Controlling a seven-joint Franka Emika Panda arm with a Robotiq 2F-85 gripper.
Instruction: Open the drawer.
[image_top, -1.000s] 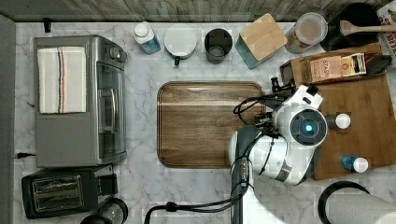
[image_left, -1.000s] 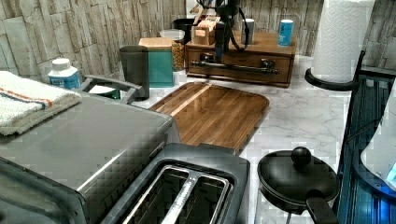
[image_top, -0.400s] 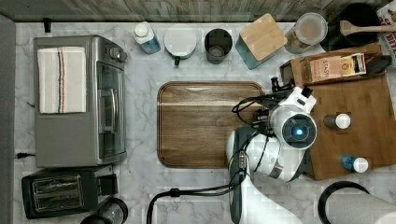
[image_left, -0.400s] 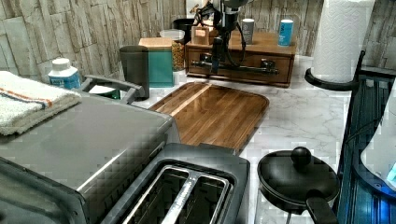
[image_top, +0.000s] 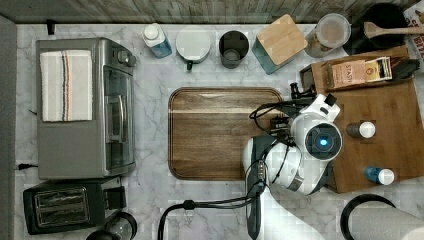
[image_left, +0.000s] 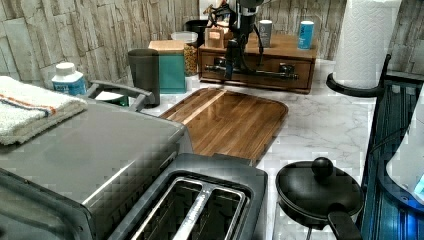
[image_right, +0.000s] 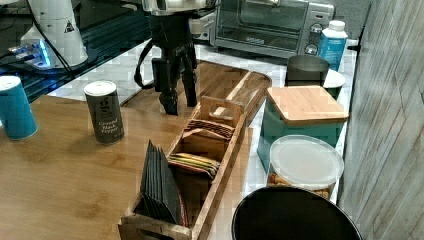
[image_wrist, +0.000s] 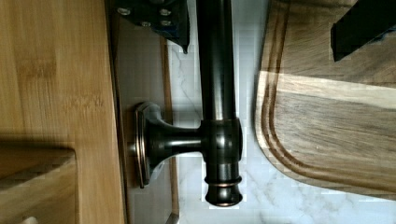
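Drawer (image_left: 260, 67) sits upper centre of the left view, under a low wooden box at the back of the marble counter (image_left: 320, 125). Its long black bar handle (image_left: 257, 73) runs across the front. Drawer front looks flush w/ the box, i.e. not pulled out.

Gripper (image_left: 230, 70) hangs right at the handle, toward the bar's end at the left view's left. In the wrist view the handle (image_wrist: 217, 93) runs between the two fingers (image_wrist: 173, 21), one on each side and apart from it: claw spread around the bar, not pinching.

Dark wooden tray (image_top: 220, 132) lies mid-frame in the top view, just left of the arm. Toaster oven (image_top: 85, 107) at the top view's left w/ a folded towel (image_top: 65, 85) on it.

In the right view, gripper (image_right: 176, 102) hangs down past the box's far edge, upper left; a dark spice tin (image_right: 105, 112) stands on the box top nearby.
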